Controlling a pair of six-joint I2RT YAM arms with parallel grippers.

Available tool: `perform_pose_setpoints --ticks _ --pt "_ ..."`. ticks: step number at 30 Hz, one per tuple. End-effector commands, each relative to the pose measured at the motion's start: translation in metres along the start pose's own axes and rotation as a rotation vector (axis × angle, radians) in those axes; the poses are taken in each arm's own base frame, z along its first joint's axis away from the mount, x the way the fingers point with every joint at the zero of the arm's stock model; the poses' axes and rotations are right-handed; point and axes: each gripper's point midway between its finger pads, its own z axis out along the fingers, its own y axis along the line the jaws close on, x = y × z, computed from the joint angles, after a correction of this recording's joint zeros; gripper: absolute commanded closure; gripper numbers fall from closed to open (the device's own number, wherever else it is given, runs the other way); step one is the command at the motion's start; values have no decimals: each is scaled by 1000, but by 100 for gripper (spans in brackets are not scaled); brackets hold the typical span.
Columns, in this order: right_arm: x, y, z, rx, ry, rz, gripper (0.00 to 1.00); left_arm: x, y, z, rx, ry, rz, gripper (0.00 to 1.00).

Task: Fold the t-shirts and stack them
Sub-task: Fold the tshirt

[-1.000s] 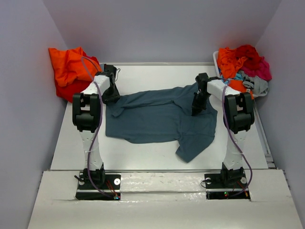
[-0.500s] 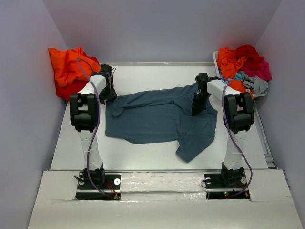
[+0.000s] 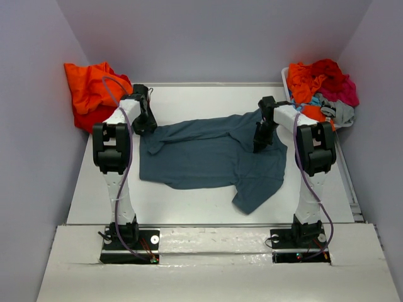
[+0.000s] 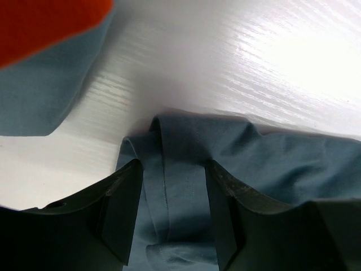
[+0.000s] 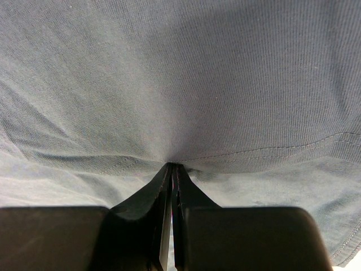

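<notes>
A dark slate-blue t-shirt [image 3: 211, 157] lies spread and rumpled across the middle of the table. My left gripper [image 3: 146, 123] is at its far left corner. In the left wrist view the gripper [image 4: 172, 195] is open, its fingers [image 4: 121, 203] straddling a fold of the shirt [image 4: 186, 192]. My right gripper [image 3: 261, 139] is at the shirt's right shoulder area. In the right wrist view the gripper [image 5: 172, 169] is shut, pinching a fold of the slate-blue cloth [image 5: 186, 84].
A pile of orange and red shirts [image 3: 91, 94] lies at the far left against the wall. A white basket [image 3: 286, 78] at the far right holds orange, red, magenta, teal and grey shirts [image 3: 321, 88]. The orange cloth [image 4: 45, 22] shows in the left wrist view.
My left gripper has hardly moved at the shirt's far left corner, and the arm has shifted slightly left. The right arm and the shirt have hardly moved.
</notes>
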Motion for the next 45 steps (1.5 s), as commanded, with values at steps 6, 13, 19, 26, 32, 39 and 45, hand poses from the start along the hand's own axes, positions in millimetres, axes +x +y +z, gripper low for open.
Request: perform_pose_setpoints --ticks 6,13,19,26,32,39,45 --pt "10 -7 14 39 38 -17 90 -6 -9 -6 48 -15 10 45" --pt "11 -8 15 39 41 -15 90 -5 -5 -5 30 -20 6 68" --pt "12 -9 16 41 45 -15 90 -6 -1 -5 9 -26 -3 92" --pt "13 -10 17 45 46 -13 90 -12 9 -8 -57 -52 -32 94" --pt "14 -10 17 46 46 -8 90 -22 22 -11 -76 -76 -85 94" --pt "16 -13 18 55 50 -8 90 -37 22 -14 -73 -98 -94 94" --pt "21 -19 17 75 51 -7 89 -59 12 -19 -57 -127 -86 94"
